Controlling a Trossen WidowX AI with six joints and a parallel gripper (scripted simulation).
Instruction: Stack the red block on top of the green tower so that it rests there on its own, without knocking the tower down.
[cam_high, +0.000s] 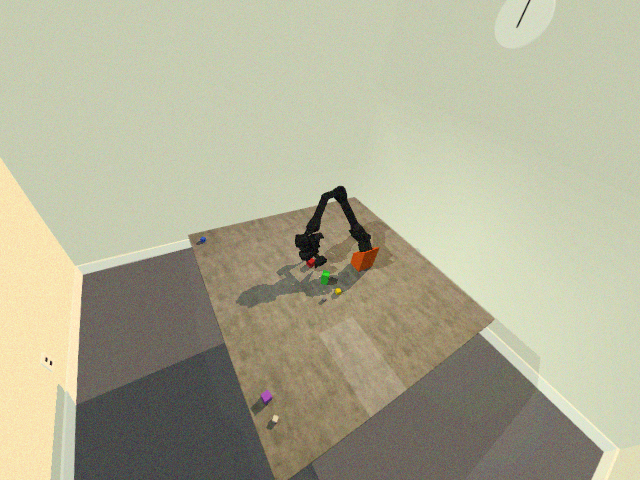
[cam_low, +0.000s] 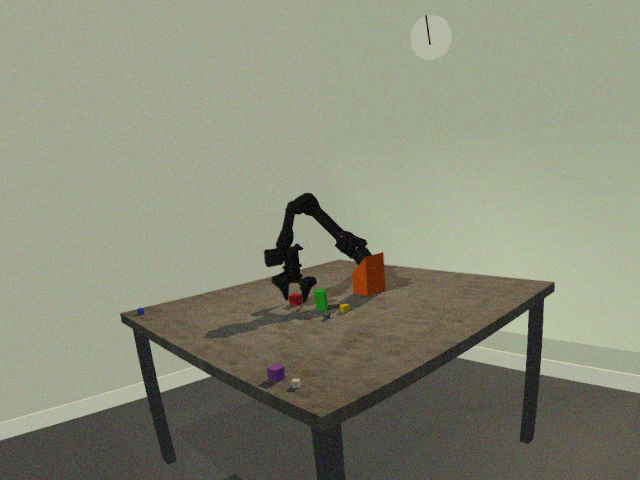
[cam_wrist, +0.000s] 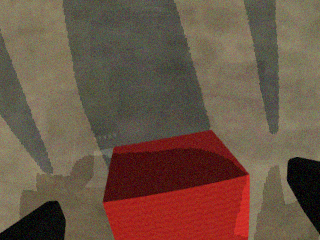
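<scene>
The red block (cam_high: 310, 262) (cam_low: 295, 299) (cam_wrist: 177, 215) sits on the table, close beside the green tower. My gripper (cam_low: 295, 300) is open, low over the red block, with one finger on each side of it and nothing gripped. In the wrist view the dark fingertips stand at the lower left and right, with gaps between them and the block. The green tower (cam_high: 325, 277) (cam_low: 321, 300) stands upright on the table, near the finger on its side. It is not in the wrist view.
A yellow block (cam_high: 338, 291) (cam_low: 344, 308) and a tiny dark item (cam_low: 326, 316) lie near the tower. An orange wedge-shaped block (cam_high: 364, 259) (cam_low: 369, 274) stands by the arm's base. Purple (cam_high: 266, 396) (cam_low: 276, 373), white (cam_high: 275, 419) (cam_low: 295, 383) and blue (cam_high: 202, 239) (cam_low: 140, 311) blocks lie near the table's edges.
</scene>
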